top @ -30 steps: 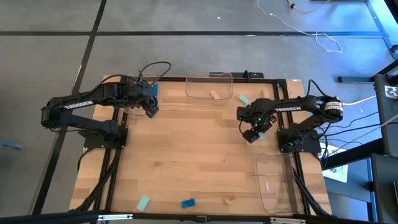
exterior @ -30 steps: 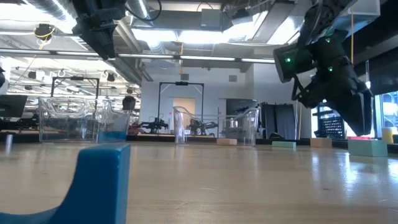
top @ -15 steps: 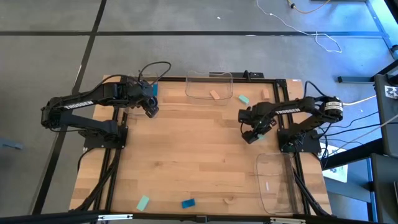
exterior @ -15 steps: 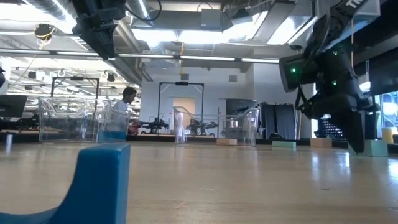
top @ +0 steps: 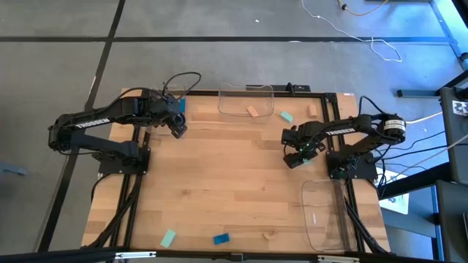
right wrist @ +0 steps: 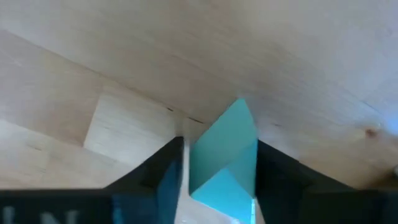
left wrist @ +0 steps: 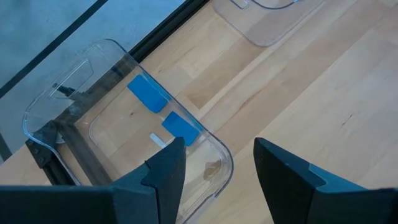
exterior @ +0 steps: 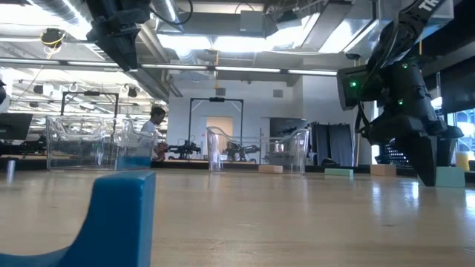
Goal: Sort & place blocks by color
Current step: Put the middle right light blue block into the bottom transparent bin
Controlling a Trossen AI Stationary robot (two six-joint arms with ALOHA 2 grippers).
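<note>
High view shows the right pincer (top: 295,159) down at the wooden table (top: 219,183) near its right edge, fingers spread around a pale mint green block (right wrist: 227,152) standing between them; whether they press it cannot be told. The left pincer (top: 178,130) hangs spread over a clear plastic tray (left wrist: 50,118) at the table's far left corner, holding two bright blue blocks (left wrist: 163,111). Another clear tray (top: 245,101) at the far edge holds a tan wood block (top: 252,112). Just beside it lies a second mint block (top: 286,116). Near the front edge lie a mint block (top: 168,238) and a blue block (top: 221,238).
</note>
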